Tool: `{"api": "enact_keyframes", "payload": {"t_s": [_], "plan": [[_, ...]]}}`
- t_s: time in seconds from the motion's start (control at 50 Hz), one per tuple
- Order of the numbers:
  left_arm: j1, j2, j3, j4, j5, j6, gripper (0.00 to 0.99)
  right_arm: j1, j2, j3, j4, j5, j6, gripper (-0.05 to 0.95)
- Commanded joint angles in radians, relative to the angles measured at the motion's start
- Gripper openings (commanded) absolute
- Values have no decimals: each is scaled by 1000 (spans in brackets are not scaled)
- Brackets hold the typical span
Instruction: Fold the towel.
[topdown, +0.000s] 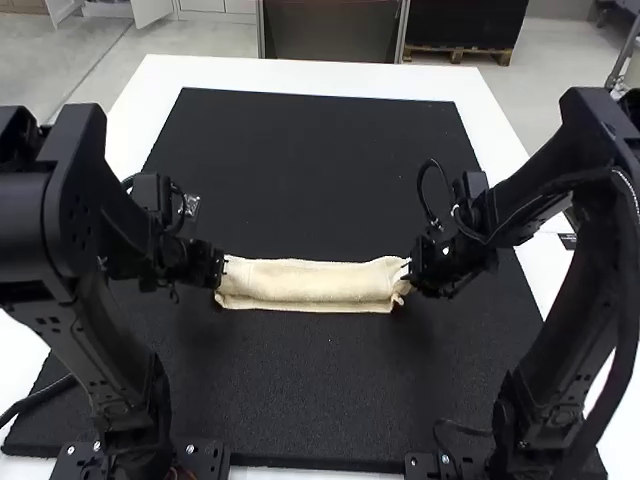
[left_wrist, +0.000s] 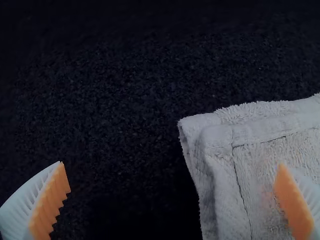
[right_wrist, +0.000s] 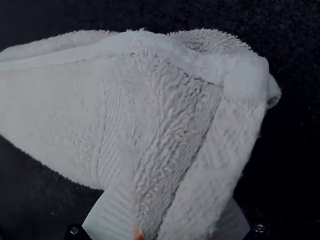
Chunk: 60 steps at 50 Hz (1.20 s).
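The cream towel (topdown: 305, 282) lies folded into a narrow strip across the middle of the mat. At its left end is my left gripper (topdown: 219, 268), and at its right end my right gripper (topdown: 411, 270). In the left wrist view, the left gripper (left_wrist: 171, 172) is open, one finger over the towel's layered corner (left_wrist: 260, 150) and the other over bare mat. In the right wrist view, the right gripper (right_wrist: 172, 220) is partly open around the towel's end, where the cloth (right_wrist: 165, 130) rises in a gathered fold between the fingers, hiding most of them.
A black mat (topdown: 310, 170) covers most of the white table (topdown: 240, 70), stretching in front of and behind the towel. Both arms stand at the sides, and a cable (topdown: 40, 395) runs by the left arm's base.
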Motion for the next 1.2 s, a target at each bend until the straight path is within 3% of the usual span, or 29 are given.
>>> {"api": "enact_keyframes", "payload": {"t_s": [0.0, 0.2, 0.32, 0.38, 1.18], "plan": [[17, 2, 15, -1, 21, 9, 959, 3, 10, 4, -3, 13, -20, 225], [29, 2, 15, -9, 32, 16, 959, 3, 10, 7, -2, 12, -14, 238], [35, 2, 17, -9, 36, 18, 959, 1, 10, 5, 3, 13, -2, 107], [35, 2, 17, -9, 36, 18, 959, 1, 10, 5, 6, 13, -5, -20], [44, 2, 17, -17, 41, 24, 959, 0, -77, 102, -49, 28, -8, -20]]}}
